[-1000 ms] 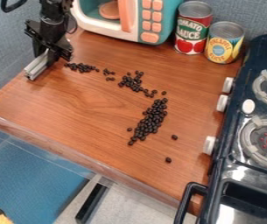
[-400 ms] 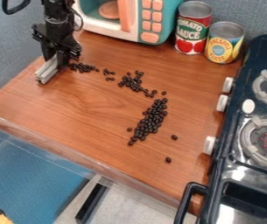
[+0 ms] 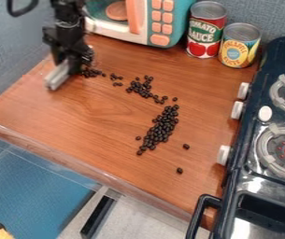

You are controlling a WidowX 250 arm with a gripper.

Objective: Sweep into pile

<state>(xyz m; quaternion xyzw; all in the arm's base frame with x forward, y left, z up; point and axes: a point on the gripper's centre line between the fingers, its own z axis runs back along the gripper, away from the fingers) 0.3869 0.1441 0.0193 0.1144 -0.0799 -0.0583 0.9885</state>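
At the upper left of the work surface, the gripper [image 3: 73,61] is shut on a pale grey bar [image 3: 58,77], which slants down-left, low at the counter. Just right of the bar and gripper lies a small cluster of black beans [image 3: 93,73], its left end partly hidden by the gripper. A few beans [image 3: 116,77] lie right of that, then a looser group [image 3: 141,87] near the middle. The largest, elongated group [image 3: 161,127] runs down toward the lower centre, with stray beans [image 3: 186,146] to its right.
A toy microwave [image 3: 138,21] stands at the back, with a red can [image 3: 206,30] and a yellow can [image 3: 238,45] beside it. The toy stove [image 3: 266,140] lines the right side. The counter's front edge [image 3: 107,175] slants across below.
Gripper and bar have moved right and slightly toward the front, up against the leftmost bean cluster. Less of that cluster's left end shows. The other beans have stayed put.
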